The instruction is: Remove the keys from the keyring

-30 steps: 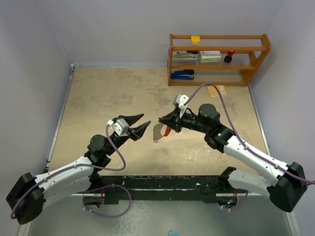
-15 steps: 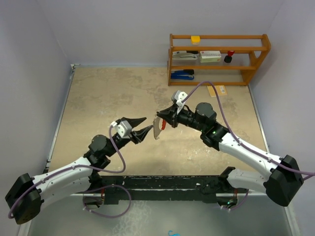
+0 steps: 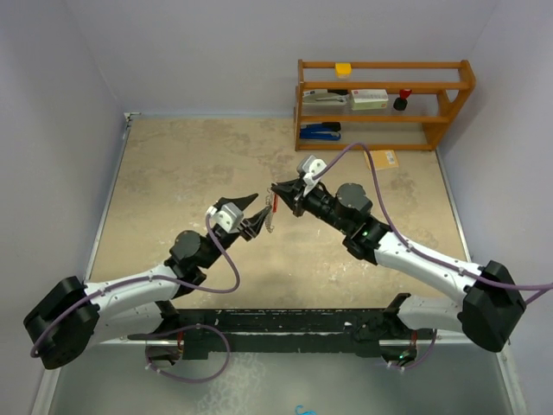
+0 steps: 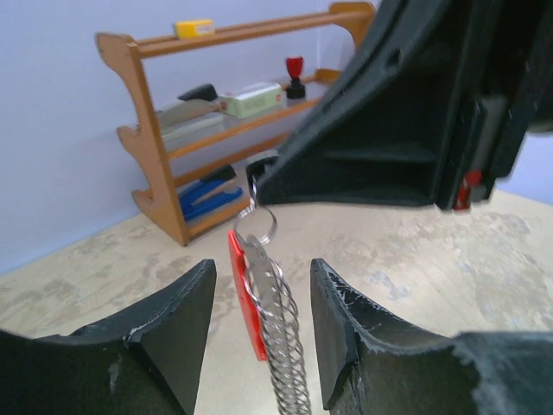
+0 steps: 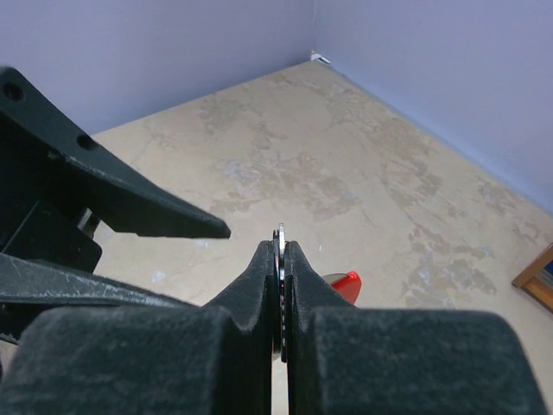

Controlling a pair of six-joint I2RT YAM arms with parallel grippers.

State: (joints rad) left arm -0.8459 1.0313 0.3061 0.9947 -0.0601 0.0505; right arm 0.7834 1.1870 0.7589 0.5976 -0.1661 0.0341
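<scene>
- Your left gripper (image 4: 261, 270) stands open just short of the hanging keyring (image 4: 278, 341).
- The right gripper (image 3: 276, 189), pinched shut at the keyring's top, blocks the way just above and beyond.
- You have open table (image 3: 181, 164) left of both arms.
- The shelf (image 3: 384, 104) bars the far right corner.

A lab test cell: plain lilac walls (image 3: 216, 52) enclose a tabletop (image 3: 190, 173) and wooden stationery shelf (image 3: 415, 65).
</scene>
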